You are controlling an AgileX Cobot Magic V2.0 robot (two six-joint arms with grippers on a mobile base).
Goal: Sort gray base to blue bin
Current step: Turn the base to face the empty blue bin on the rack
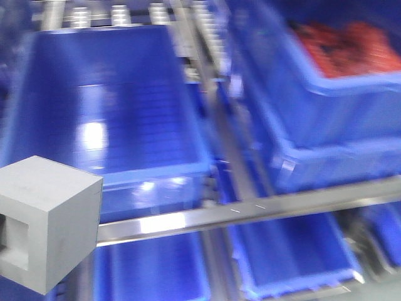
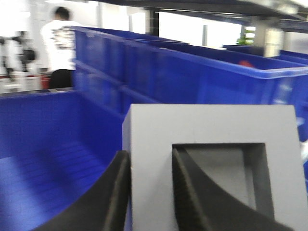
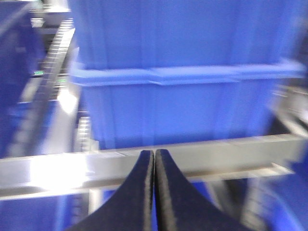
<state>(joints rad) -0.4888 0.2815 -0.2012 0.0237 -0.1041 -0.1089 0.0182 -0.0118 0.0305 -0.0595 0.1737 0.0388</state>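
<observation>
The gray base [image 1: 44, 222] hangs at the lower left of the front view, its square recess facing left, just in front of the near rim of the big empty blue bin [image 1: 106, 106]. In the left wrist view the gray base [image 2: 211, 130] fills the lower right. My left gripper [image 2: 150, 166] is shut on its wall, one finger outside and one inside the recess, with the blue bin [image 2: 43, 144] open below and to the left. My right gripper [image 3: 154, 159] is shut on nothing, its fingers pressed together in front of a metal rail [image 3: 216, 154].
A second blue tote [image 1: 326, 106] at the right holds red items [image 1: 344, 44]. More blue bins [image 1: 288, 263] sit on the lower shelf under the metal rail [image 1: 250, 210]. Roller tracks [image 1: 200, 37] run between the bins. A person in white [image 2: 60, 45] stands far behind.
</observation>
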